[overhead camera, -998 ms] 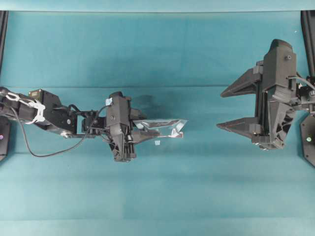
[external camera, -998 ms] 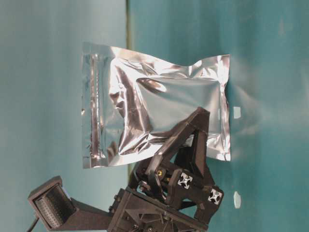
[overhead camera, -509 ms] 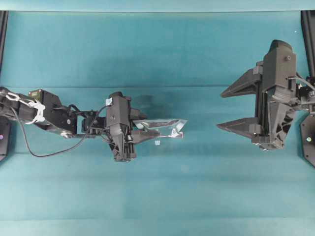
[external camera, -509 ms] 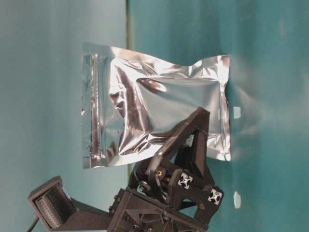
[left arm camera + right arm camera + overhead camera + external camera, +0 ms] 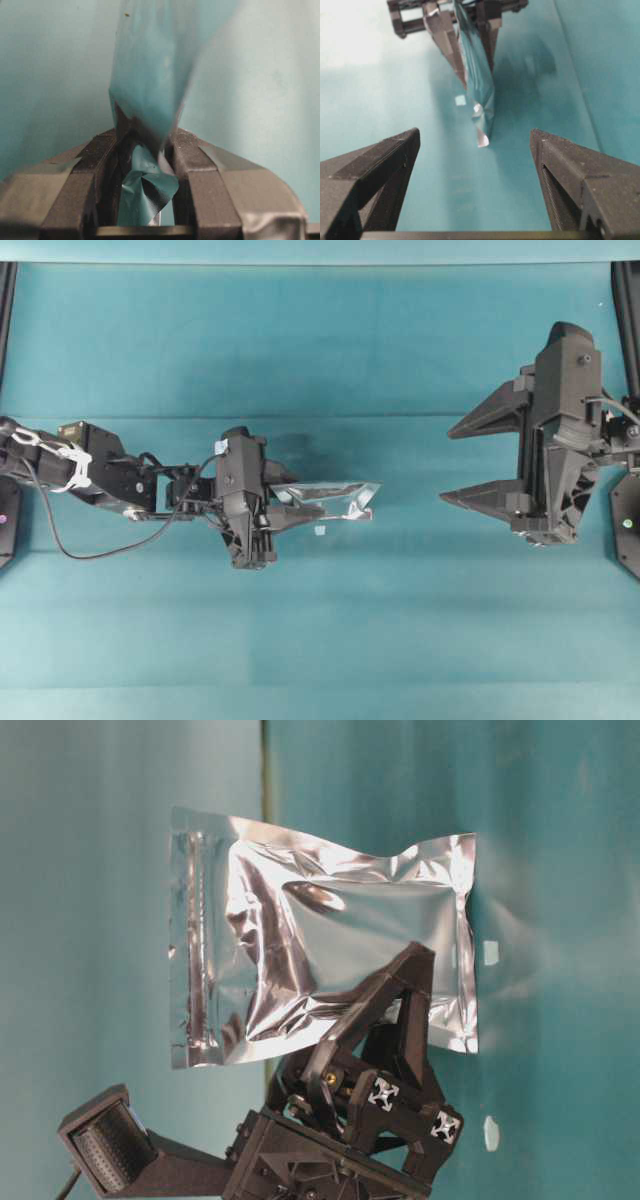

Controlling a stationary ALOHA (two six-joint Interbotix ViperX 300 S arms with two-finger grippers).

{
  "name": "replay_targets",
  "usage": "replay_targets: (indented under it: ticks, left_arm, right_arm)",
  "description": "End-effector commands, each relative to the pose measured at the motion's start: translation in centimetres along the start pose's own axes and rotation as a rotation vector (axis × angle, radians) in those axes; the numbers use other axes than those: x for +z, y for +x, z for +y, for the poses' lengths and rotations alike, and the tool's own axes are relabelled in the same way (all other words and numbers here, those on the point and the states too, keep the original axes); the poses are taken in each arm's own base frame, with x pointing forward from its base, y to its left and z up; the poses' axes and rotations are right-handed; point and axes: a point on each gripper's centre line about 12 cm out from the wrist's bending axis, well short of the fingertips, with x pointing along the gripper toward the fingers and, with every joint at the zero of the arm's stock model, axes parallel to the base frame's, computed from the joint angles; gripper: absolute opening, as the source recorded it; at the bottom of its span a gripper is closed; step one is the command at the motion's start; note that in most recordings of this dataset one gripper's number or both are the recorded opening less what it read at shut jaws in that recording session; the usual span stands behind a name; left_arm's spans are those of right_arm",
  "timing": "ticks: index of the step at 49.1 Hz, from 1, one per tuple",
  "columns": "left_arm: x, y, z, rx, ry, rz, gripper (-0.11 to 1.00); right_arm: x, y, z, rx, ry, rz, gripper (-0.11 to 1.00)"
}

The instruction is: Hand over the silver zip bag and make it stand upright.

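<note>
The small, crinkled, shiny silver foil zip bag [image 5: 335, 498] is held off the teal cloth-covered table [image 5: 320, 350] by the black plastic left gripper [image 5: 283, 512], whose two fingers are pressed together on one edge of the pouch. In the overhead view the bag sits just left of centre and shows only as a thin edge-on sliver, pointing toward 3 o'clock from the gripper.

In the table-level view the bag [image 5: 320, 960] shows its full rectangular face: creased, mirror-like foil with a puffed middle panel, flat sealed borders, and a ribbed zip-seal strip [image 5: 197, 950] running along the short edge at 9 o'clock. The left gripper [image 5: 395, 1010] clamps the long edge at about 5 o'clock. Whether anything is inside the pouch cannot be told.

From the left wrist camera, the foil [image 5: 150, 75] rises from between the matte black fingers [image 5: 187, 150] toward 12 o'clock, reflecting the teal table, with a crumpled fold [image 5: 147, 185] tucked deep in the jaws.

The black right gripper [image 5: 447, 462] hangs at 3 o'clock in the overhead view, well apart from the bag, its two pointed, finely ridged fingers [image 5: 385, 155] spread wide and holding nothing. In its own wrist camera the bag [image 5: 480, 100] lies ahead at 12 o'clock, between the lines of the two fingers.
</note>
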Motion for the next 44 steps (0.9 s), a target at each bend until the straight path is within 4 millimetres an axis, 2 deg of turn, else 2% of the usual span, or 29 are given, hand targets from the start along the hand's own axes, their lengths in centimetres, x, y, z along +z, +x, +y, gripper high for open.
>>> replay_targets:
  ticks: [1,44]
  left_arm:
    - [0.41,-0.11,-0.47,-0.012,0.009,-0.01,0.28]
    - [0.24,-0.11,-0.46,-0.011,0.009,0.004,0.28]
  right_arm:
    - [0.49,-0.33,0.1,0.005,0.008,-0.024,0.89]
    - [0.33,-0.13,0.1,0.005,0.009,-0.021,0.89]
